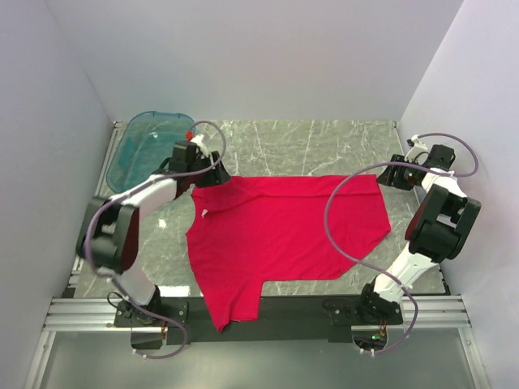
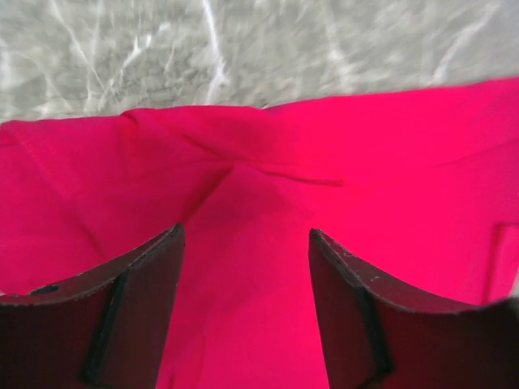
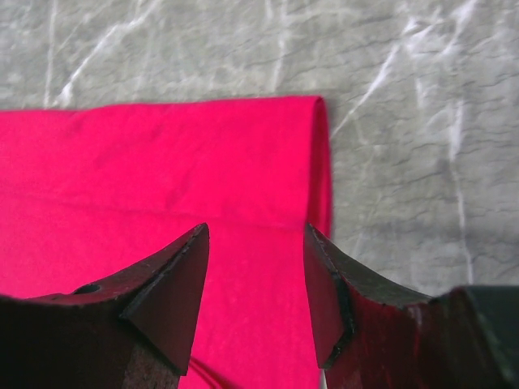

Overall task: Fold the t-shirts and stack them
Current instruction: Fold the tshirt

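The left gripper [image 2: 243, 231] stands released, fingers [image 2: 142, 279] spread above the red t-shirt [image 1: 284, 235] at the shirt's 10 o'clock corner, with nothing between them. The right gripper [image 3: 255, 227] is likewise parted and holds nothing, poised over the shirt's folded edge at 2 o'clock. The shirt lies spread on the marble table [image 1: 308, 146]. A translucent teal tub [image 1: 146, 142] sits at the table's 10 o'clock.
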Robot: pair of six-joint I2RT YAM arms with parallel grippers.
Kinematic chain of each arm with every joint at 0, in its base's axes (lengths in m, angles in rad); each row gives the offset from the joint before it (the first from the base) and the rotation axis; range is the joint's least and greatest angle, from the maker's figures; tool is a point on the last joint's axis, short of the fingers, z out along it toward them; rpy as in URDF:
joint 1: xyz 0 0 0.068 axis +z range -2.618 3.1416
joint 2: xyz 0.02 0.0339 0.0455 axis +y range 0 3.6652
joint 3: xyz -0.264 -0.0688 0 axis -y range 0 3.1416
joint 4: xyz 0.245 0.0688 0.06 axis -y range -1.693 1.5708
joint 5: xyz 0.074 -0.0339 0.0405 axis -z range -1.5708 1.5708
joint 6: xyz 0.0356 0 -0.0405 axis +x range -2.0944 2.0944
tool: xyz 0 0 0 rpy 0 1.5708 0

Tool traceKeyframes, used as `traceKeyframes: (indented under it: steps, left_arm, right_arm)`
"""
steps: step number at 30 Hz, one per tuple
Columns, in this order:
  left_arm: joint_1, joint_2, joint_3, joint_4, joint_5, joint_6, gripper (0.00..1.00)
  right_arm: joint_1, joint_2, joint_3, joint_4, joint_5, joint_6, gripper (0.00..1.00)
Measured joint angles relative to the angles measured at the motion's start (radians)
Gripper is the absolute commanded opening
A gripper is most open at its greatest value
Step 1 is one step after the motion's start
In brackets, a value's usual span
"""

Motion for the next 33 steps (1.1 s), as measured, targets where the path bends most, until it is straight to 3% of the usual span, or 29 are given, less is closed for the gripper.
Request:
traceKeyframes:
  steps: [9,19,33]
  left_arm:
    - [-0.039,0.238,0.167,-0.129,0.013,0.068,0.62]
    - [-0.076,0.267,0.194,-0.205,-0.011,0.113,0.50]
    - [-0.092,0.279,0.256,-0.254,-0.125,0.158,0.52]
  right_arm:
    - [0.000,-0.056,-0.039,-0.032,-0.053,-0.021,0.57]
    - [-0.002,-0.057,-0.048,-0.037,-0.071,-0.022,0.57]
    - [-0.007,-0.057,-0.048,-0.036,-0.087,-0.021,0.57]
